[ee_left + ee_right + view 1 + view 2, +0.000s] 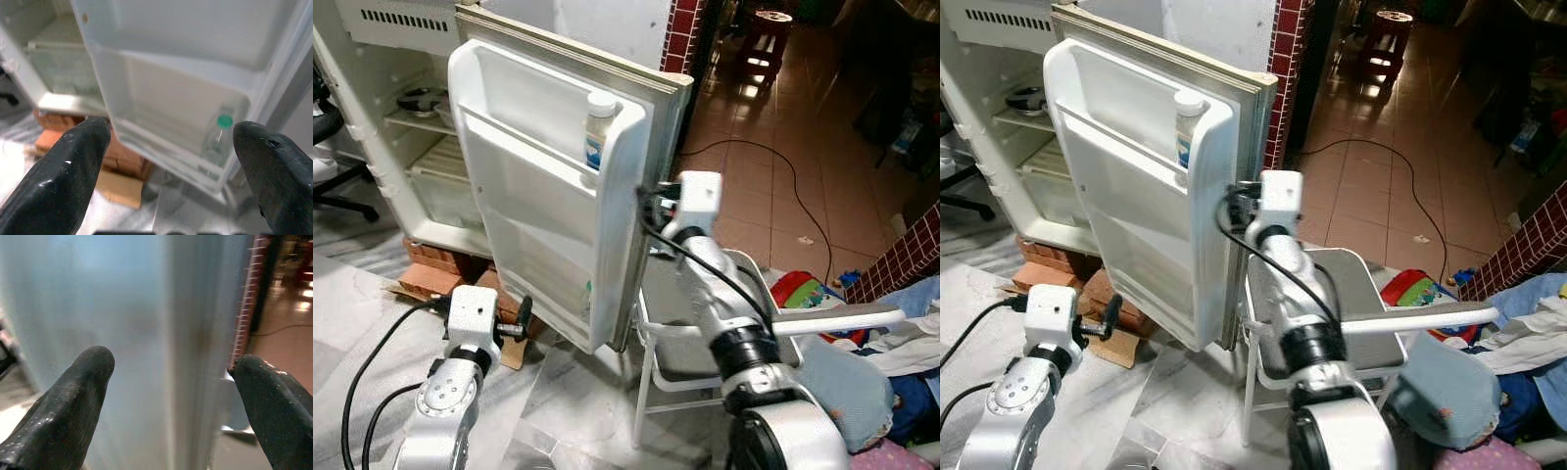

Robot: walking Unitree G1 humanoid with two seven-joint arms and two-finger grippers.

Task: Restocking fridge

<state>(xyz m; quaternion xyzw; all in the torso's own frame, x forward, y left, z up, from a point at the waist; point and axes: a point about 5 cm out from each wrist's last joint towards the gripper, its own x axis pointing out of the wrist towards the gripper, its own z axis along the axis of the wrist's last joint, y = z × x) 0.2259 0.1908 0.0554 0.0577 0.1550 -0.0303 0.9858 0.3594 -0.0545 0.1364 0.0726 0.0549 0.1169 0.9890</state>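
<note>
While the left gripper (166,161) hangs low before the fridge with its jaws spread and nothing between them, the right gripper (168,396) is raised higher, its jaws likewise apart and empty, pointed straight at the outer edge of the fridge door (548,211). The right arm reaches forward, its wrist close to that edge, above a folding chair (680,357). The door stands open; it is stiff, fairly light moulded plastic that will swing on its hinges, best pushed or gripped along the free edge. A white bottle (599,127) stands in its upper shelf, and a clear, green-capped bottle (217,139) in the lower one; both look light, smooth and liable to tip. Beyond, the fridge (406,127) interior holds a metal bowl (419,99).
</note>
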